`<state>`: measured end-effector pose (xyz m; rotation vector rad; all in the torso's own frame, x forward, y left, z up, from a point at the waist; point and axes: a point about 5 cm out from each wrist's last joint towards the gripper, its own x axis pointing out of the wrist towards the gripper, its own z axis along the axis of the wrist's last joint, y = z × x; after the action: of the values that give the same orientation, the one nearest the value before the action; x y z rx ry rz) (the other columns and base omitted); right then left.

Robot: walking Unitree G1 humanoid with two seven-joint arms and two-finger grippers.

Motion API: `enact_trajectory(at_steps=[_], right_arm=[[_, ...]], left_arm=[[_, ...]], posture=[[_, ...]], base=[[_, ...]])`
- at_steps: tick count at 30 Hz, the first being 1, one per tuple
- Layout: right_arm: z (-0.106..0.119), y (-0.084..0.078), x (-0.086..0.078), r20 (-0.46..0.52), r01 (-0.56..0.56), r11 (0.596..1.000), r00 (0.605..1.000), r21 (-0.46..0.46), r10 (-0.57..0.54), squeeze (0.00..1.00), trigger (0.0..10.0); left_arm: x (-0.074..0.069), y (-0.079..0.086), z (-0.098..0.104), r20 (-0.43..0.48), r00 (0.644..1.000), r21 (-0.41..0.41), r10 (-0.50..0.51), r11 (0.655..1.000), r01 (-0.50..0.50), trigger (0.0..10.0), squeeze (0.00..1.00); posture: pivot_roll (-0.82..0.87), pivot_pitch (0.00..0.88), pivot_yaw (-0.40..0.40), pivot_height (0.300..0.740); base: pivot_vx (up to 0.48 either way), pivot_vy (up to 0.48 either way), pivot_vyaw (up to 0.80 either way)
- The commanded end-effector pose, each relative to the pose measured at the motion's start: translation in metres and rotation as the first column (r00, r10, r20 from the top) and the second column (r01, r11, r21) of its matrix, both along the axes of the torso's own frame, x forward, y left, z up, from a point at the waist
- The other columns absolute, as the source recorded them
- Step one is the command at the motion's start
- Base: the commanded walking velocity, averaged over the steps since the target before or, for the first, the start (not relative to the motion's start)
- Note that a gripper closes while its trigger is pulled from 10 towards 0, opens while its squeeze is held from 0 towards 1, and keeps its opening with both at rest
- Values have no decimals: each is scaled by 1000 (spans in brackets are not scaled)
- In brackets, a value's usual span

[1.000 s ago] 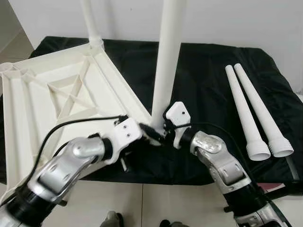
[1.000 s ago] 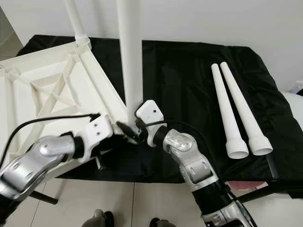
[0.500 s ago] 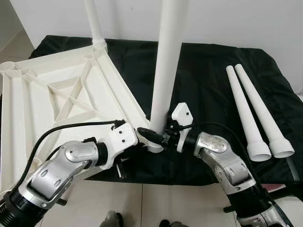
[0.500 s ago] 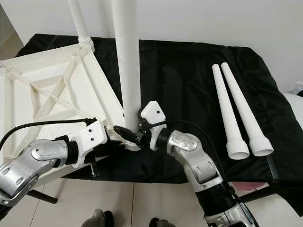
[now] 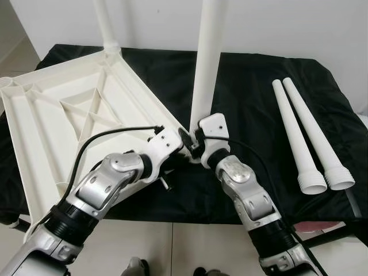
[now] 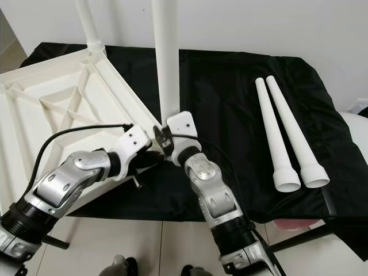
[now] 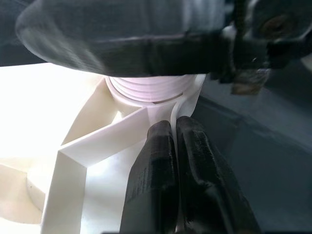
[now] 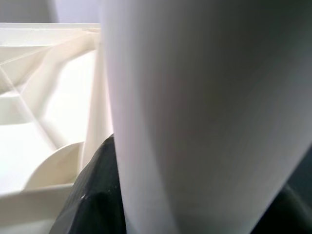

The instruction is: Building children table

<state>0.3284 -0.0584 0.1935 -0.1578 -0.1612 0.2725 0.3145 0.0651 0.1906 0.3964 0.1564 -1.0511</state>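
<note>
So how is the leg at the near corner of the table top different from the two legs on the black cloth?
The near-corner leg stands upright in the upturned table top; the two loose legs lie flat on the black cloth, apart from the top. The right tool is at the standing leg's base; nothing touches the loose pair. All three are white, tapered tubes.

Both arms: silver metal shells, black joints, white plastic wrist housings. Left arm (image 5: 103,187) carries a black cable looping over forearm to wrist. Right arm (image 5: 247,195) likewise cabled. Left gripper (image 7: 178,127) fingers black, textured rubber.
</note>
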Motion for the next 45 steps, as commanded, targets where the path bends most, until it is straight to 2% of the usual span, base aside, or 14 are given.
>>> enact_trajectory(at_steps=[1,7,8,9,13,14,17,18,25,26,39,40,41,45], right_arm=[[-46,-16,4,-163,216,968,958,-130,-235,0,0],[-43,-2,4,-172,170,984,969,-57,-177,0,0],[-40,0,3,-155,150,987,975,-51,-156,0,2706],[-34,4,1,-126,92,996,988,-12,-92,0,10000],[-25,5,-1,-82,-4,1000,997,11,5,0,10000],[-14,6,-5,-36,-112,993,993,25,113,1000,10000],[-5,8,-10,-6,-207,978,978,39,207,1000,10000],[-1,7,-11,9,-245,969,970,32,245,0,10000],[11,-9,-20,34,-411,905,908,-110,417,0,10000],[12,-19,-27,-7,-512,841,855,-175,519,0,10000],[9,-28,-42,-125,-717,672,696,-186,707,0,10000],[8,-28,-43,-126,-725,666,688,-179,715,0,8588],[6,-27,-43,-122,-719,674,694,-166,710,0,0],[4,-27,-43,-123,-714,683,700,-157,704,0,0]], left_arm=[[-4,-27,46,175,978,-82,-114,988,130,0,0],[-3,-27,46,180,976,-69,-121,988,136,0,0],[-3,-26,45,178,976,-65,-124,988,138,0,0],[-5,-22,41,171,977,-52,-129,989,139,0,0],[-9,-16,38,160,978,-46,-131,989,140,0,0],[-15,-12,33,150,976,-28,-157,986,163,0,0],[-20,-8,30,143,973,-11,-181,983,185,0,0],[-23,-5,28,138,971,-4,-194,981,196,0,0],[-42,13,18,99,957,57,-272,962,267,0,0],[-53,23,14,75,951,82,-301,952,295,0,0],[-74,44,10,30,934,153,-356,925,347,0,0],[-74,44,10,31,937,152,-349,928,341,0,0],[-73,43,10,36,939,147,-342,931,334,0,0],[-72,41,10,43,942,142,-332,935,324,0,0]], posture=[[60,186,-10,740],[65,190,-11,740],[65,190,-12,740],[65,191,-13,740],[65,190,-15,740],[67,189,-17,740],[68,188,-18,740],[68,188,-18,740],[70,187,-19,740],[74,185,-21,740],[90,172,-29,740],[89,169,-29,740],[88,169,-29,740],[85,169,-29,740]], base=[[0,0,0],[0,0,0],[0,0,0],[0,0,0],[0,0,0],[0,0,0],[0,0,0],[0,0,0],[0,0,0],[0,0,0],[0,0,0],[0,0,0],[0,0,0],[0,0,0]])
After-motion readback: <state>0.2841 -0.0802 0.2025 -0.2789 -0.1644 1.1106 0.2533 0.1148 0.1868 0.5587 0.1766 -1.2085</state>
